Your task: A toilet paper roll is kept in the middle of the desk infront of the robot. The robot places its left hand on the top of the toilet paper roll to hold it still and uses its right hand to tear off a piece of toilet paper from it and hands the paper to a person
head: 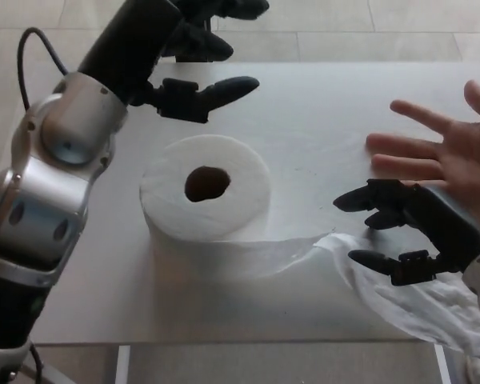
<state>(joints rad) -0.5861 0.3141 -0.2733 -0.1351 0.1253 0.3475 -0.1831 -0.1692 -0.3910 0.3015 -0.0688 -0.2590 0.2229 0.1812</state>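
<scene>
Both robot hands open: left robot hand (194, 60) above roll (206, 190); right robot hand (400, 230) over paper tail (400, 292).

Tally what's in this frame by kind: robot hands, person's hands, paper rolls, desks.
Robot hands: 2, left hand and right hand
Person's hand: 1
Toilet paper roll: 1
Desk: 1
Total: 5

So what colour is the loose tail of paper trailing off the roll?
White, like the toilet paper roll; the embossed loose paper tail shows best in the head view.
</scene>
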